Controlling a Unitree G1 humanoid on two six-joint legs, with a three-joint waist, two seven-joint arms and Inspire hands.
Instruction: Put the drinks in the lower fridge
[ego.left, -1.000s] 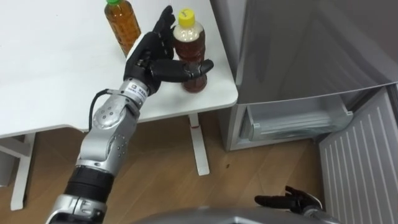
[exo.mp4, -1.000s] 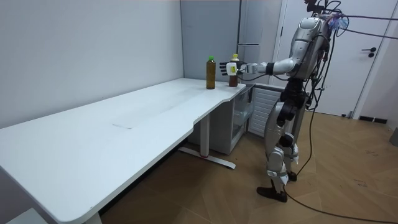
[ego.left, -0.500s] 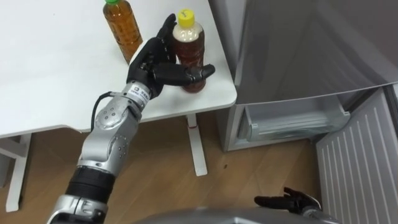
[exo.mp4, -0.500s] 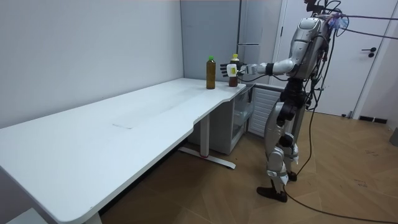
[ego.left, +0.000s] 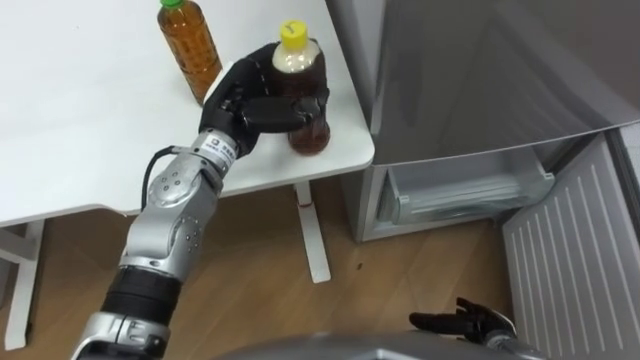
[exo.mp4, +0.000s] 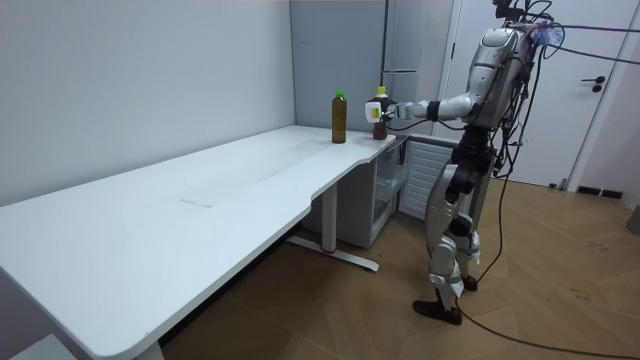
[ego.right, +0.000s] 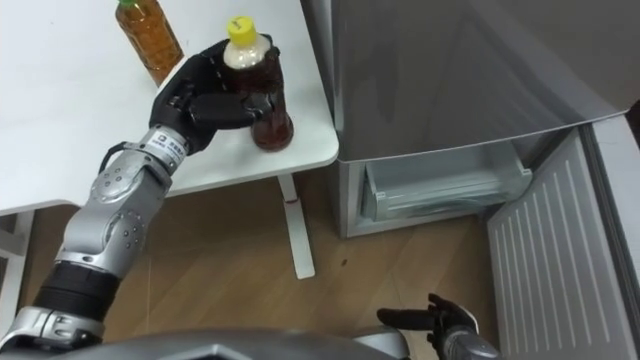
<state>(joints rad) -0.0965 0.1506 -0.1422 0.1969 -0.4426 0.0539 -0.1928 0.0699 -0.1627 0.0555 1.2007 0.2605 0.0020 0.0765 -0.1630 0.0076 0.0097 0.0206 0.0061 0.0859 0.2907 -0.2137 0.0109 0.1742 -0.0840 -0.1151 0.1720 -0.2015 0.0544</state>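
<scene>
The left hand's (ego.left: 238, 98) fingers (ego.left: 285, 112) are curled round the yellow-capped brown tea bottle (ego.left: 312, 138) at the white bench's (ego.left: 80, 120) corner, near a green-capped amber bottle (ego.left: 190, 45). The grey fridge's lower compartment (ego.left: 460, 190) stands open just beside the bench. The right hand (ego.left: 465, 323) hangs low with its fingers relaxed.

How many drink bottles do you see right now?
2. The yellow-capped bottle is at the corner of the table, gripped by the left hand; the green-capped bottle stands free to its left.
</scene>
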